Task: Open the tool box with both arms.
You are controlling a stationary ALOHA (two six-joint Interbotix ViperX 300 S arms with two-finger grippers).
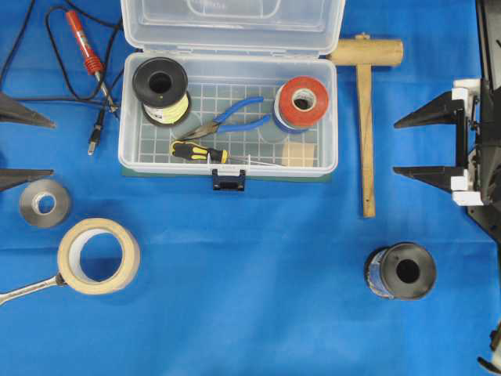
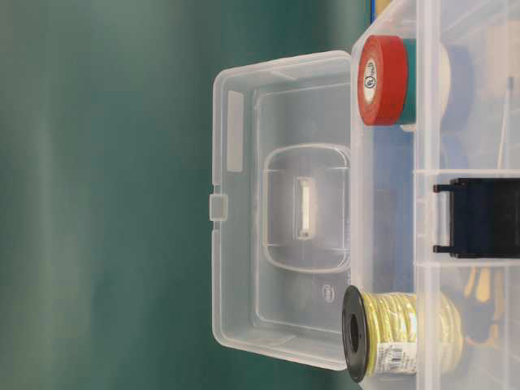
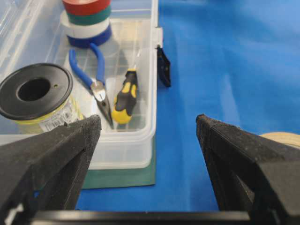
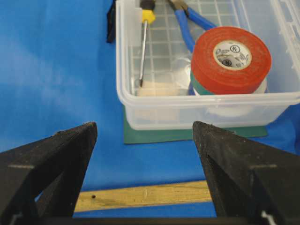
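We see the tool box (image 1: 228, 113) at the top centre of the blue cloth (image 1: 250, 274), its clear lid (image 1: 232, 23) thrown back and cut off by the upper edge overhead. Through the open top we make out a black wire spool (image 1: 161, 90), blue-handled pliers (image 1: 232, 117), a yellow-and-black screwdriver (image 1: 199, 152) and stacked tape rolls topped in red (image 1: 302, 102). The dark latch (image 1: 228, 179) hangs at the front wall. The left gripper (image 1: 23, 145) shows only its pointed fingertips at the frame's edge, spread wide and empty; the right gripper (image 1: 419, 146) is likewise wide and empty. A wooden mallet (image 1: 365, 102) lies between box and right gripper.
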